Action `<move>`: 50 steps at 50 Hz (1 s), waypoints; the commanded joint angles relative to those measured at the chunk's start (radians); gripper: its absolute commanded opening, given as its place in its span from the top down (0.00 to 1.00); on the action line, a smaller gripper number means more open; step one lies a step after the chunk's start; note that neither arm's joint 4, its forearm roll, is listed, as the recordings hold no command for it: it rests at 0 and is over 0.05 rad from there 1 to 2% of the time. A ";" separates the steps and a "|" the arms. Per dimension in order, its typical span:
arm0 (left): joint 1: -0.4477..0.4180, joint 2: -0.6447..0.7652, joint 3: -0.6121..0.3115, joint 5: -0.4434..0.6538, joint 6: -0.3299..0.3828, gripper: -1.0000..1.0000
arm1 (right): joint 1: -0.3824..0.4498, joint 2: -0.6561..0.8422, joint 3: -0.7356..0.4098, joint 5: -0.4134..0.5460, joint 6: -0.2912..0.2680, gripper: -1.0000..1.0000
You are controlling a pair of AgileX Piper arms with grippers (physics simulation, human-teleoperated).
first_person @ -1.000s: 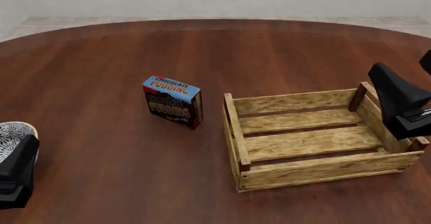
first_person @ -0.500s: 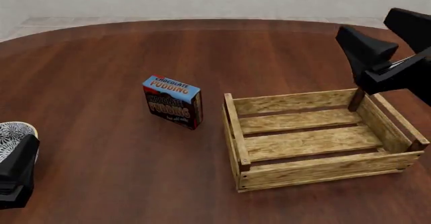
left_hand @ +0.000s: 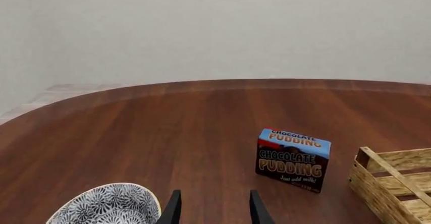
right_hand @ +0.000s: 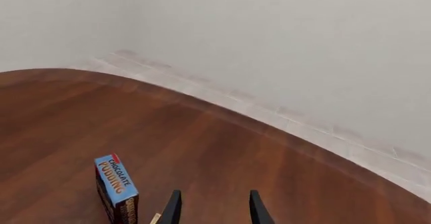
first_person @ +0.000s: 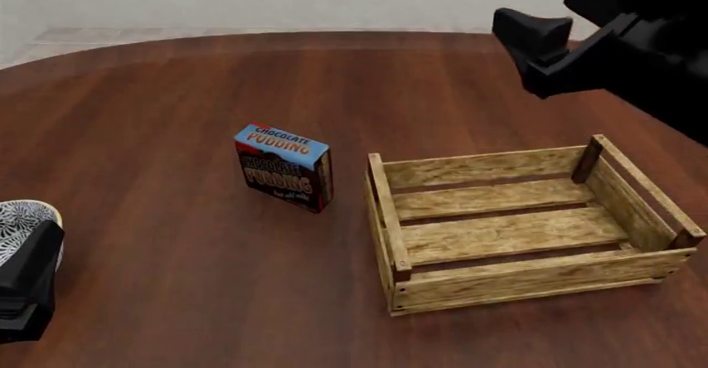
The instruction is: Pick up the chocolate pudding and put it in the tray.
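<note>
Tray point(first_person: 520, 235) bare inside, chocolate pudding point(first_person: 284, 167) upright beside it; both jaws parted, empty.

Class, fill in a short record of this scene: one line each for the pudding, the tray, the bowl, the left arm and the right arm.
pudding: pudding upright on the table, left of the tray, apart from it
tray: tray empty, wooden slats
bowl: bowl patterned, near the left gripper
left gripper: left gripper jaws open, holding nothing
right gripper: right gripper jaws open, raised beyond the tray
</note>
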State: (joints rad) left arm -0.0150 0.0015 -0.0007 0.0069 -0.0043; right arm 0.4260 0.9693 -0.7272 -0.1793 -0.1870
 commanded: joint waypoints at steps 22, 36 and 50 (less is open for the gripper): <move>0.003 0.000 0.000 0.001 0.001 0.00 | 0.102 0.225 -0.239 0.105 -0.017 0.00; -0.001 0.000 0.000 0.001 0.005 0.00 | 0.122 0.298 -0.362 0.182 -0.009 0.00; -0.004 0.000 0.000 0.001 0.004 0.00 | 0.148 0.370 -0.445 0.225 -0.014 0.00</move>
State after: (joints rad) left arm -0.0165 0.0013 -0.0003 0.0081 -0.0008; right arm 0.5537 1.2883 -1.1114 0.0119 -0.1991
